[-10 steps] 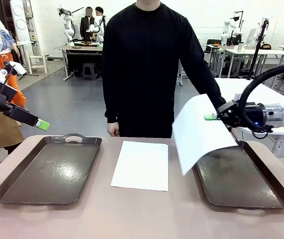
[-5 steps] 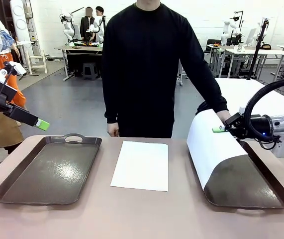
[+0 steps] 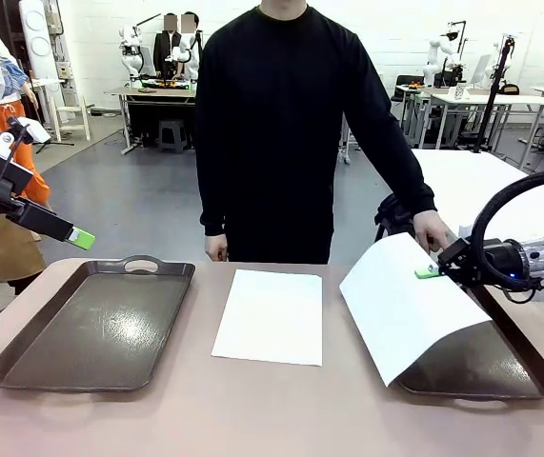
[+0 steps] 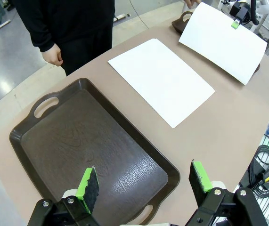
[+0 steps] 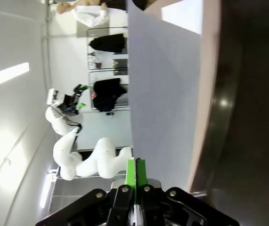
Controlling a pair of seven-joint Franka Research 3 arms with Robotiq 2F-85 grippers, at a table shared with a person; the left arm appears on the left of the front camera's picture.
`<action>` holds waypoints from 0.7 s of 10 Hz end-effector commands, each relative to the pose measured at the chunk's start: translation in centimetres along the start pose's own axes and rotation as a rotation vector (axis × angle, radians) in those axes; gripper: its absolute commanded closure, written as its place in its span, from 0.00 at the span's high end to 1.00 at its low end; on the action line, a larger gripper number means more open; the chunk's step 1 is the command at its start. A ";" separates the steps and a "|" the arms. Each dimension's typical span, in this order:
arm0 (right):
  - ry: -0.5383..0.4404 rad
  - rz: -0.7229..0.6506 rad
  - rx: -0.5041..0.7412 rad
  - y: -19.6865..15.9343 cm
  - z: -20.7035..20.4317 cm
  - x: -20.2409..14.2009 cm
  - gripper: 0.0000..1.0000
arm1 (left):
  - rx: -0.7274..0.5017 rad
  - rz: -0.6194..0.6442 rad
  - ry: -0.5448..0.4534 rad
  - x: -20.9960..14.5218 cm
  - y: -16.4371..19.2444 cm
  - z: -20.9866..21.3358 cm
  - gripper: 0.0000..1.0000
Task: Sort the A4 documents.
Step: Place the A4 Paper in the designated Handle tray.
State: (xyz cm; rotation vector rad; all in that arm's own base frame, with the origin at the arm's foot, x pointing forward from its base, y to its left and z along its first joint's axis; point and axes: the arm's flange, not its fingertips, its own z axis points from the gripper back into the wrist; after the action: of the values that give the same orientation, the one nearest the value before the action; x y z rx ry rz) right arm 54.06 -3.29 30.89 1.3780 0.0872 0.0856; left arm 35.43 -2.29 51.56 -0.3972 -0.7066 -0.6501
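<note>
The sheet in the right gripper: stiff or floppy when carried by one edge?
Probably floppy: pinched at one edge by the right gripper, the sheet sags down over the right tray. Likely light, since that small pinch carries it. It may slide on the glossy tray.

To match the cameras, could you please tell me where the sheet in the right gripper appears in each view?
Front view: held sheet, right side, over the right tray.
Left wrist view: held sheet, top right corner.
Right wrist view: held sheet, centre, reaching the top edge.
Shared landmark: right gripper clamping its edge.
</note>
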 end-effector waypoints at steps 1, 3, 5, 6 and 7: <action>-0.027 0.040 -0.108 -0.4 1.3 0.0 0.01 | -0.013 -0.005 -0.008 -0.2 0.3 0.0 1.00; -0.053 0.075 -0.234 -0.8 1.8 -0.4 0.01 | -0.013 -0.005 -0.008 -0.2 0.3 0.0 1.00; -0.076 0.108 -0.359 -1.2 2.8 -0.8 0.01 | -0.013 -0.005 -0.008 -0.2 0.3 0.0 1.00; -0.086 0.112 -0.389 -1.2 3.7 -0.9 0.01 | -0.013 -0.005 -0.008 -0.2 0.3 0.0 1.00; -0.081 0.115 -0.411 -1.2 4.7 -0.7 0.01 | -0.013 -0.005 -0.008 -0.2 0.3 0.0 1.00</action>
State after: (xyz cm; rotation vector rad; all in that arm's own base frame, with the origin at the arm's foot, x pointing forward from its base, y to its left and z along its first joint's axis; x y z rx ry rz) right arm 54.69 -8.09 30.60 1.0042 -0.0675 0.1283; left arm 35.43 -2.29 51.56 -0.3972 -0.7066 -0.6501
